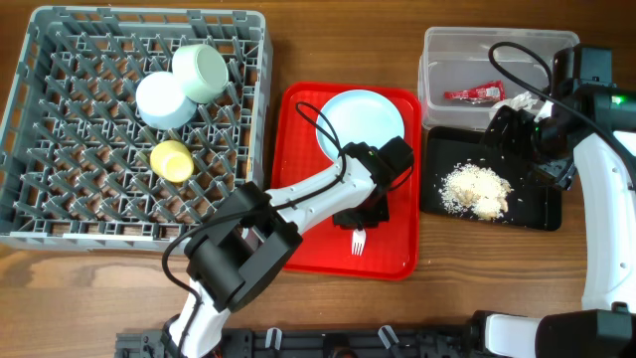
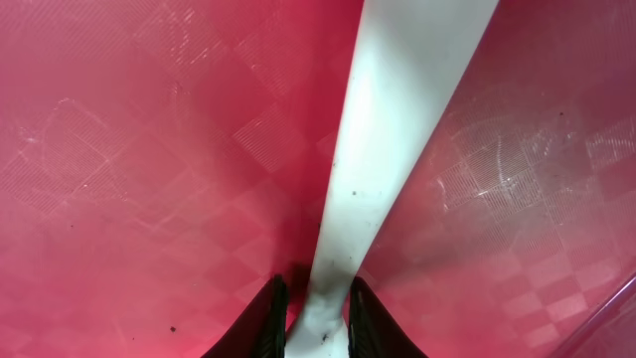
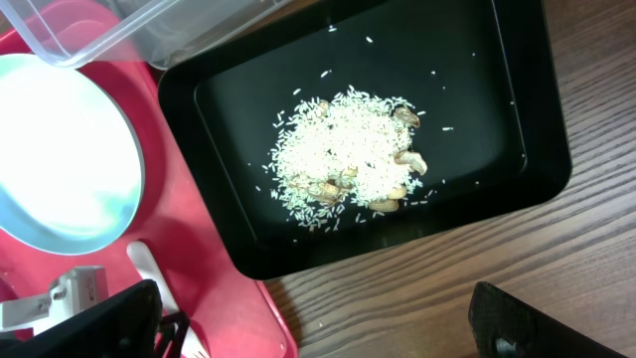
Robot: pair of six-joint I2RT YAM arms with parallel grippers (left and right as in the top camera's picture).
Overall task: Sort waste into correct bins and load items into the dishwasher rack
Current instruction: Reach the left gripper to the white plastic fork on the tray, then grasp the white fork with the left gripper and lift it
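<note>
Left wrist view: left jaws pinch the neck of the white fork (image 2: 397,129), one finger against each side, the fork lying flat on the red tray (image 2: 149,179). Right jaws stand wide apart above the black tray (image 3: 497,99) of food scraps (image 3: 348,149), holding nothing.

The left arm (image 1: 316,191) has smooth white link shells set between blocky matte-black joint housings. The largest black block (image 1: 241,257) sits near its base, and a thin black cable (image 1: 328,129) loops off its upper link. The left gripper (image 2: 316,323) ends in two narrow, glossy black fingers (image 2: 262,320) with rounded tips. The right arm (image 1: 608,209) has the same white shells and black joints, its own black cable (image 1: 517,55), and what seems to be a small green light (image 1: 618,99). The right gripper (image 3: 318,328) has broad, flat black fingers (image 3: 94,320).
</note>
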